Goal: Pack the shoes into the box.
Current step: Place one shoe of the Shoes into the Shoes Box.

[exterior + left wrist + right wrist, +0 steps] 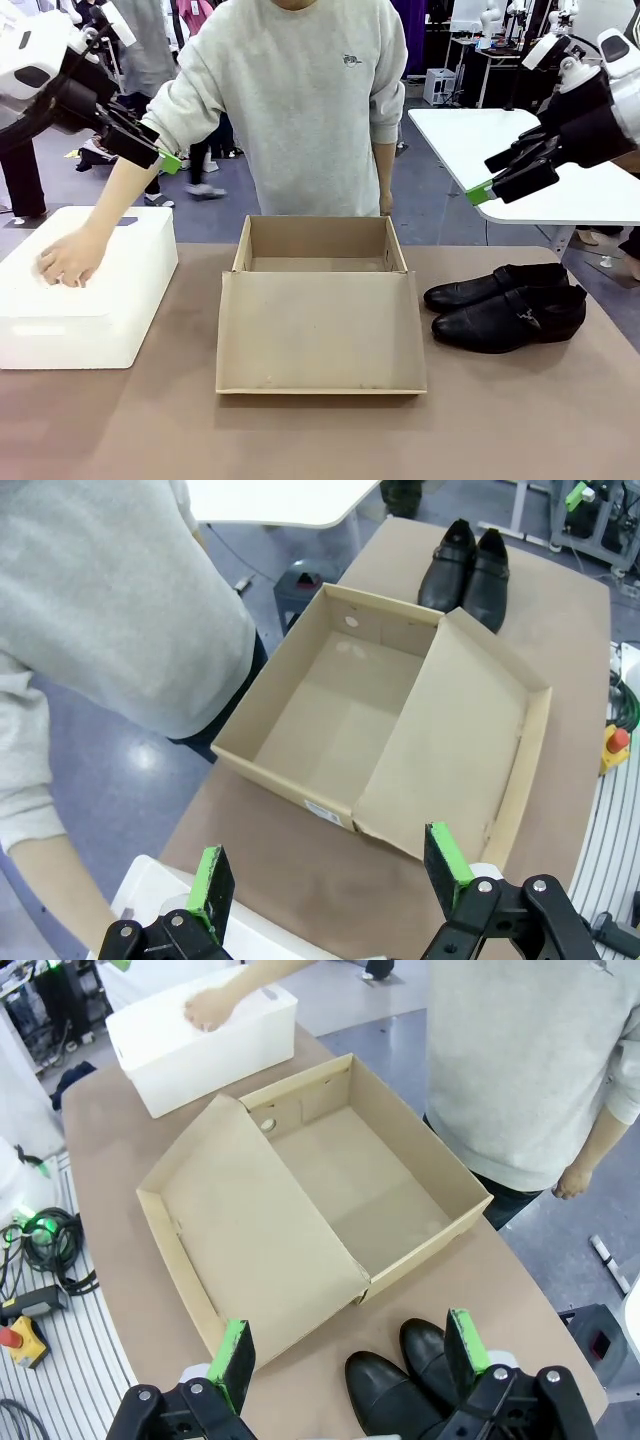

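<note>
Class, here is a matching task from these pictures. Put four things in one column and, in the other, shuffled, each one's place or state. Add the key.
1 shoes
2 box
3 white block
4 right gripper

a lid open, nothing inside
b open, up in the air
c side by side on the table, right of the box
d under the person's hand

Pairs: 1-c, 2-a, 3-d, 4-b
</note>
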{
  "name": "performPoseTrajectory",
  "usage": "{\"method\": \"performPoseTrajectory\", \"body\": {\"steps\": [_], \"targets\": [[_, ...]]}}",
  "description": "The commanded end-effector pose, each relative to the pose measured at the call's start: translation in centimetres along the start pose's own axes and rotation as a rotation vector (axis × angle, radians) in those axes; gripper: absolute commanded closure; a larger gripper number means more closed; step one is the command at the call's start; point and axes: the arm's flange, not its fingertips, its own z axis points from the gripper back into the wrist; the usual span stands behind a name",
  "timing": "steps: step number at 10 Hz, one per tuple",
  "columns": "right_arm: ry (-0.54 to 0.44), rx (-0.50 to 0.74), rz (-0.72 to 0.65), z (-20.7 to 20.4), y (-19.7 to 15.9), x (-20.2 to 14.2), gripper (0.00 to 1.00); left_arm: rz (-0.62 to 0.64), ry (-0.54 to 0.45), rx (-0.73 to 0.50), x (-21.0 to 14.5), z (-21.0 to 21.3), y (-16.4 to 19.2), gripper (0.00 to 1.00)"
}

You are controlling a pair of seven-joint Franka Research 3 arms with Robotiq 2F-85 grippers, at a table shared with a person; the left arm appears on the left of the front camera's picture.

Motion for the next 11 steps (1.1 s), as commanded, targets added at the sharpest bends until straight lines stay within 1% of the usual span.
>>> {"method": "performPoseTrajectory", "body": {"steps": [1,4,6,7,9,11], "targets": [[0.101,-0.010,0.088,0.9,-2.4,1.1,0.00,-0.014,-0.008,-0.013,-0.2,-0.1,0.3,0.00],[0.269,0.000,0.167,1.2,-6.3,2.1,0.00,-0.014,-0.008,-0.013,-0.2,-0.1,0.3,0.00],[0.374,-0.036,0.263,1.0,-9.1,2.1,0.00,-0.014,-0.008,-0.013,-0.2,-0.1,0.3,0.00],[0.429,-0.051,0.319,0.7,-10.3,1.9,0.00,-0.014,-0.008,-0.013,-0.2,-0.1,0.3,0.00],[0.515,-0.026,0.414,-0.3,-12.5,1.0,0.00,-0.014,-0.008,-0.013,-0.2,-0.1,0.3,0.00],[0.628,0.015,0.519,-0.9,-14.4,-0.2,0.00,-0.014,-0.008,-0.013,-0.2,-0.1,0.3,0.00]]}}
